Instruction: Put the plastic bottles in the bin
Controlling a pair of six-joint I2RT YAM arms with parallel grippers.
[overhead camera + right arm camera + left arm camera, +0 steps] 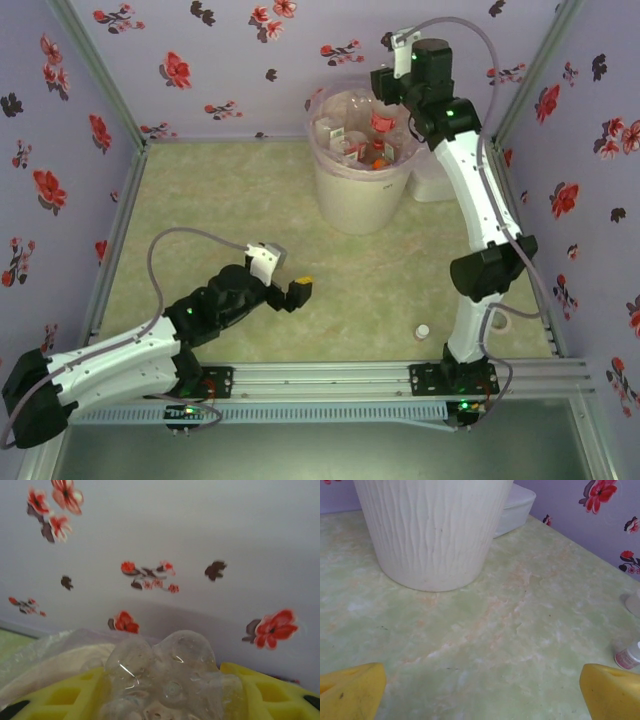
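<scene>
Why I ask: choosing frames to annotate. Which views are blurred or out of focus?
Right wrist: soft throughout, the clear bottle between the yellow fingers too close to focus. Left wrist: the bin fairly sharp, the near fingertips blurred. Top external: even light, slightly hazy, faint shadows.

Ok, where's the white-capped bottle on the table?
Top view: the bottle sits near the front right, just left of the right arm's base, far from the bin.

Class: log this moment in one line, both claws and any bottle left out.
left claw: open | right claw: shut on bottle, at bin rim | loose bottle: on table
</scene>
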